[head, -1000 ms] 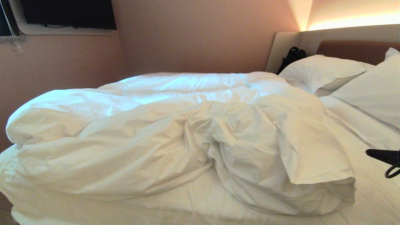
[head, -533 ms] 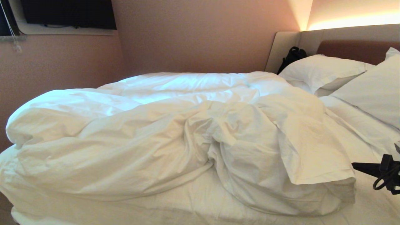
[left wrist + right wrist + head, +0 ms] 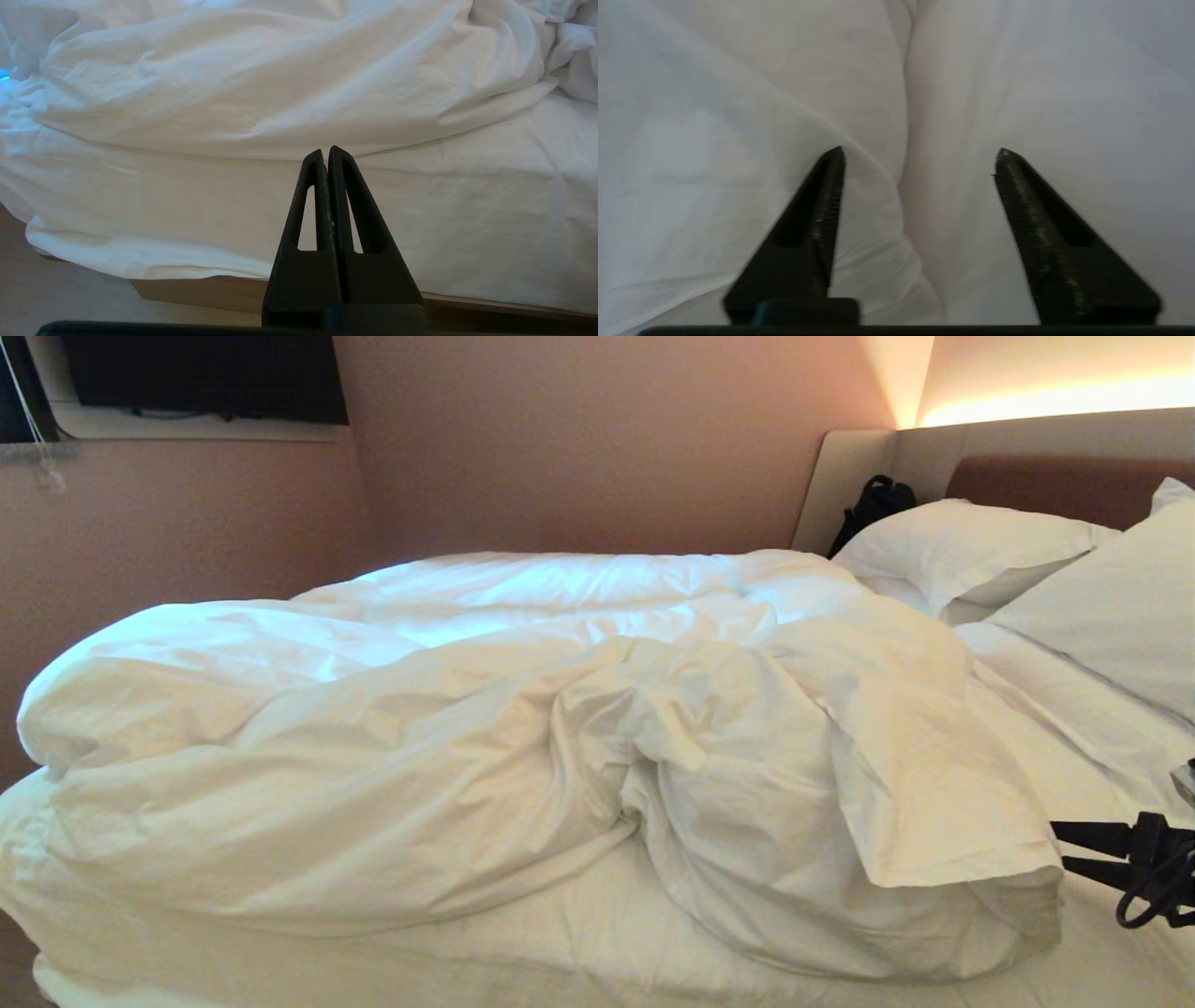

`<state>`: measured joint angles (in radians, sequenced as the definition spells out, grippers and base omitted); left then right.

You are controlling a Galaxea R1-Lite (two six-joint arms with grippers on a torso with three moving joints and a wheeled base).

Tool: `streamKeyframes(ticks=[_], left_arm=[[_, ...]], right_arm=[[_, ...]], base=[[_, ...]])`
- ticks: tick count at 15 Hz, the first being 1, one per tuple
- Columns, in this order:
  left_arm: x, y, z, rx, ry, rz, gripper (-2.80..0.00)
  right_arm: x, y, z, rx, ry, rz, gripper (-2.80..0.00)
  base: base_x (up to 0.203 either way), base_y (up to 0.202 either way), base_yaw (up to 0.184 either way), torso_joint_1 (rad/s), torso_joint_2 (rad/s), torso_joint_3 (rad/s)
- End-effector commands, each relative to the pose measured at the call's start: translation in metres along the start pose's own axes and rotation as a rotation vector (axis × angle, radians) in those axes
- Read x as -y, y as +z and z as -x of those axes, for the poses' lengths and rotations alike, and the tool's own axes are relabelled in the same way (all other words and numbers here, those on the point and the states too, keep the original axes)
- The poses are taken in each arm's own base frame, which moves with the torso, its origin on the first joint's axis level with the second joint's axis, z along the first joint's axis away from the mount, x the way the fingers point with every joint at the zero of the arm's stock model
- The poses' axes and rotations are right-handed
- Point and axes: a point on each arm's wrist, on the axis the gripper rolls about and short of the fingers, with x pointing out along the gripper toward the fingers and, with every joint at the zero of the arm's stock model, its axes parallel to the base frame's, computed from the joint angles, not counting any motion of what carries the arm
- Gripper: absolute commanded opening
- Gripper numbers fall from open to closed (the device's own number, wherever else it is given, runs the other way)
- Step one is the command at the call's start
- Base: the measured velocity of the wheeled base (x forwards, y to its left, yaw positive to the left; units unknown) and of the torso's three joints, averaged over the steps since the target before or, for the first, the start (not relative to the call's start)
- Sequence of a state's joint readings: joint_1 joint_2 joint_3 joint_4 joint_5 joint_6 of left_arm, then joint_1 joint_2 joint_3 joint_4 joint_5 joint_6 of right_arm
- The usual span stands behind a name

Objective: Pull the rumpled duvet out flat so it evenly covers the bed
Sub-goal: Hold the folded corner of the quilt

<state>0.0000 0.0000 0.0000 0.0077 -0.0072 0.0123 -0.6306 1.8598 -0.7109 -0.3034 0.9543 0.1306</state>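
On the bed (image 3: 1111,952), the duvet (image 3: 485,737) lies bunched toward the foot and the far side, so the near right part and the strip below the pillows (image 3: 962,546) show only the sheet (image 3: 1055,709). The duvet is big, white and puffy, w/ deep creases in the middle. One flap is folded back on itself, and its corner (image 3: 971,868) points to the near right. A thick roll of it sits at the left end above the bed edge. So the cover is far from even; I judge the task is at its very start, nothing pulled flat yet.

The step in hand looks like the approach for a first grasp. The right hand (image 3: 1060,847) comes in low from the right edge of the head view, fingers spread, tips just beside the folded corner but apart from it. In the right wrist view a soft fold of white cloth (image 3: 920,186) stands between the two spread fingers (image 3: 822,200), not yet pinched.

Next move, as I judge: go a bit further fwd so the fold sits deep between the fingers, press them together, then draw the corner toward the pillows and the near side. Cloth is soft and thick, so a shallow pinch may slip.

The left hand (image 3: 327,154) is parked low near the bed side, fingers pressed together, holding nothing.
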Motion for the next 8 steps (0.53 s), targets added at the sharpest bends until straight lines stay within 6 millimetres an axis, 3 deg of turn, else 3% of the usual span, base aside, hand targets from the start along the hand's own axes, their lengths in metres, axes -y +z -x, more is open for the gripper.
streamKeyframes(ticks=[1, 8], left_arm=[[0.000, 0.000, 0.000, 0.000, 0.000, 0.000, -2.80], [0.000, 0.000, 0.000, 0.000, 0.000, 0.000, -2.80]], right_arm=[[-0.010, 0.000, 0.007, 0.017, 0.009, 0.024, 0.00], [-0.025, -0.009, 0.018, 0.023, 0.081, 0.050, 0.00]], base=[[0.000, 0.000, 0.000, 0.000, 0.00, 0.000], [0.000, 0.000, 0.000, 0.000, 0.00, 0.000]])
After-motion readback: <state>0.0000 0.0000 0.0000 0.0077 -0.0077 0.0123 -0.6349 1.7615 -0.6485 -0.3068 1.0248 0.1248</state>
